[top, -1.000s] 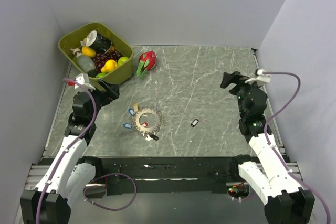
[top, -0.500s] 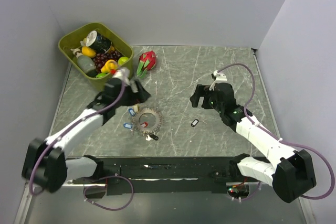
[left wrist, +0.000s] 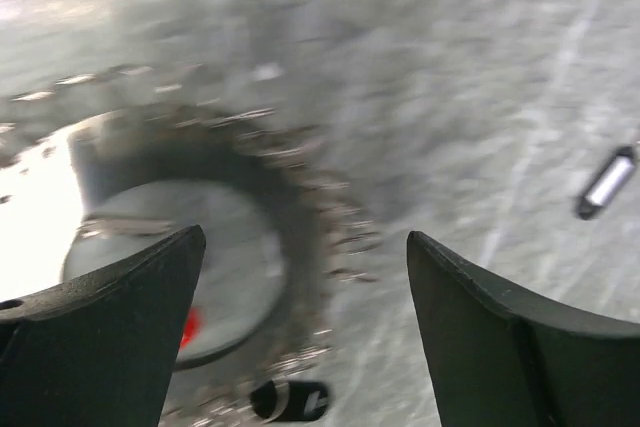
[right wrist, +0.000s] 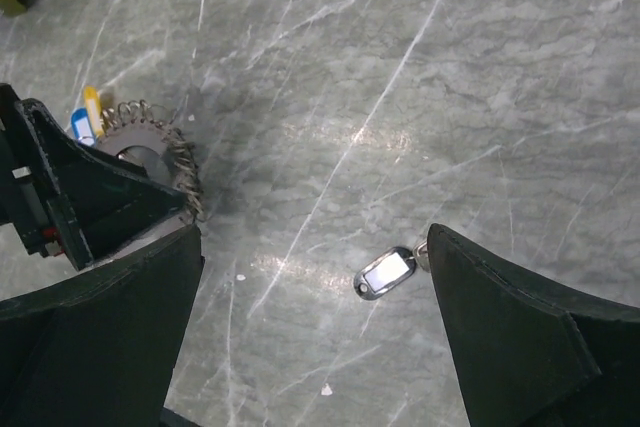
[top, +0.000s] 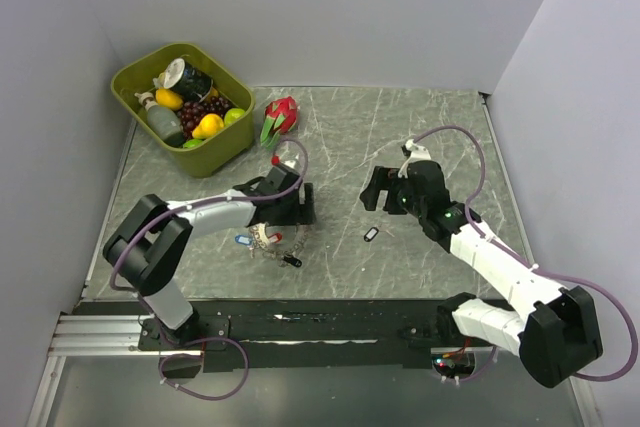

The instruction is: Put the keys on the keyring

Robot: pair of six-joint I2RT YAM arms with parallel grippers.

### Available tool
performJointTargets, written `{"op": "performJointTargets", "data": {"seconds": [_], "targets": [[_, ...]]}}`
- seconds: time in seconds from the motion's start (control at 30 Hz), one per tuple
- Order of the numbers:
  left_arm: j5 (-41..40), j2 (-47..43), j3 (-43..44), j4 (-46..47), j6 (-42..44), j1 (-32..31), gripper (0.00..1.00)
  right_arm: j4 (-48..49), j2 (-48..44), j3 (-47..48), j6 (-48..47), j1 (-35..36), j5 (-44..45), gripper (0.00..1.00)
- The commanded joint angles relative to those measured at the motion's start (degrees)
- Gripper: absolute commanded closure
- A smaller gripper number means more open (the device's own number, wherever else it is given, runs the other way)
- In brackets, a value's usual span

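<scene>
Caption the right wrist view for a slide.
Open right jaws frame a lone black-tagged key on the marble table, the toothed keyring lying off to the left.

A thin silvery keyring (left wrist: 318,209), fringed with small metal pieces like a toothed gear, lies flat on the table (top: 400,137), toward 7 o'clock of its middle in the top view, partly hidden. A red tag (top: 274,238) shows inside the ring, a blue tag (top: 242,240) at its 9 o'clock edge, a black tag (top: 291,260) at 5 o'clock. A lone key (top: 371,234), black-tagged with a white window, lies well apart at 3 o'clock
</scene>
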Motion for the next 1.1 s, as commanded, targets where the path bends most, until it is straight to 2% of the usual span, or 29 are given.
{"op": "performJointTargets", "data": {"seconds": [0.0, 0.1, 0.17, 0.33, 0.5, 0.7, 0.8, 0.97, 1.07], "targets": [[3.48, 3.49, 2.77, 3.28, -1.56, -3.55, 0.13, -2.3, -2.43, 0.75, 0.45, -0.1, 1.44, 0.0], [6.04, 6.74, 4.17, 5.4, -1.65, -5.4, 0.21, -1.69, -3.84, -1.0, 0.62, -0.19, 1.53, 0.0], [7.8, 8.5, 5.4, 5.66, -2.0, -5.84, 0.23, -0.38, -4.19, -1.89, 0.71, -0.71, -0.13, 0.0], [1.85, 4.66, 7.51, 0.75, -1.92, -5.75, 0.11, -1.25, -2.79, -1.01, -0.34, -0.8, -2.07, 0.0], [-4.75, -2.03, 8.4, -4.96, -0.24, -3.83, 0.06, 1.99, 1.51, -1.01, -2.1, -0.63, -5.23, 0.0], [-1.86, -9.15, 2.86, -7.95, 1.78, 8.82, 0.06, 2.8, 15.03, 6.08, -3.42, 2.18, -10.06, 0.0], [-1.25, -9.77, 1.28, -9.02, 3.54, 12.95, 0.06, 0.69, 22.77, 11.79, -3.77, 6.39, -7.1, 0.0], [0.94, -6.7, -1.71, -8.93, 3.01, 14.11, 0.1, -2.92, 34.46, 20.33, -2.89, 11.23, -3.39, 0.13], [3.5, -4.59, -3.12, -6.56, 2.48, 14.11, 0.14, -3.45, 39.3, 22.36, -2.45, 12.72, -4.44, 0.28]]}}
